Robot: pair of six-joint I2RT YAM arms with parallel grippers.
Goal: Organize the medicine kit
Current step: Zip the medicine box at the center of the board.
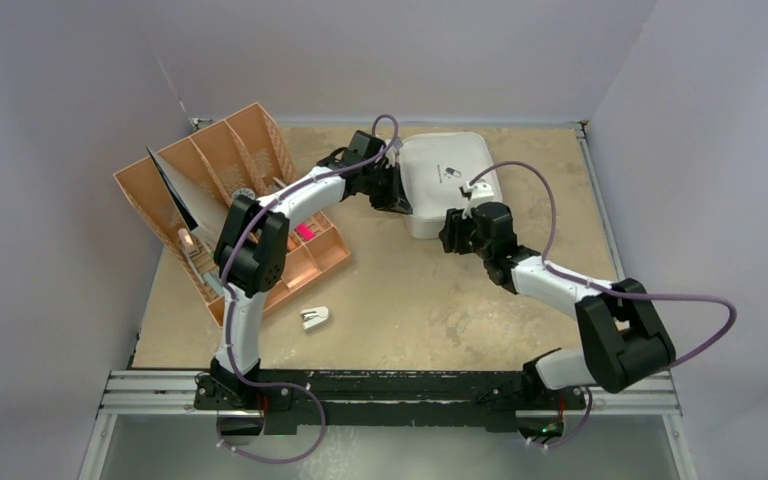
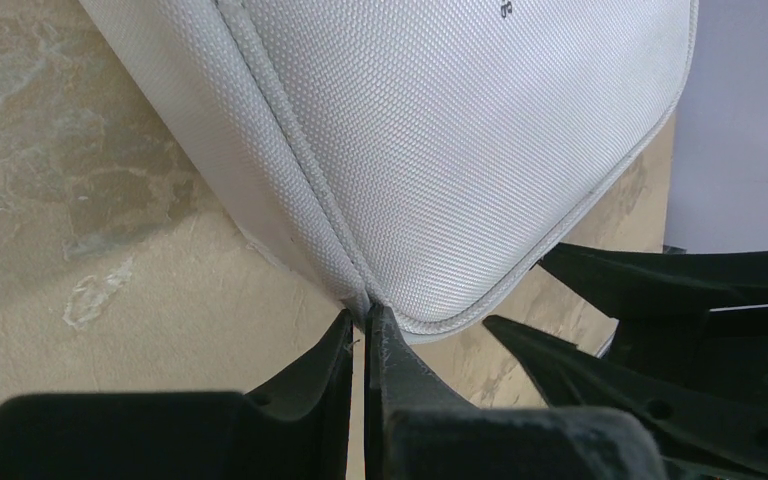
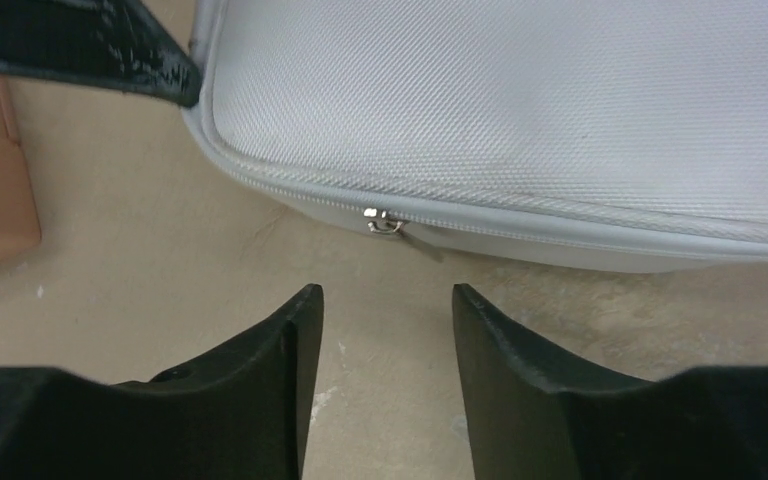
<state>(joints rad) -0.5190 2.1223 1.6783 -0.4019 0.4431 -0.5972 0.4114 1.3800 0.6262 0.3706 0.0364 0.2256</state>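
1. Tan mottled table [image 1: 440, 300] is carrying everything you are working with.
2. Orange divided trays [image 1: 230, 160] are sitting at the far left.
3. Your light grey medicine kit [image 1: 450, 180] is lying lid-up at the far centre, right of the trays.
4. Your left gripper [image 2: 363, 320] is pinching shut, its tips touching the kit's corner seam.
5. Your right gripper [image 3: 387, 295] is holding its jaws apart at the kit's near edge, gripping nothing.
6. A small white object [image 1: 314, 318] is lying nearer you, well apart.
7. The metal zipper pull [image 3: 385, 222] is hanging just beyond the right fingertips.
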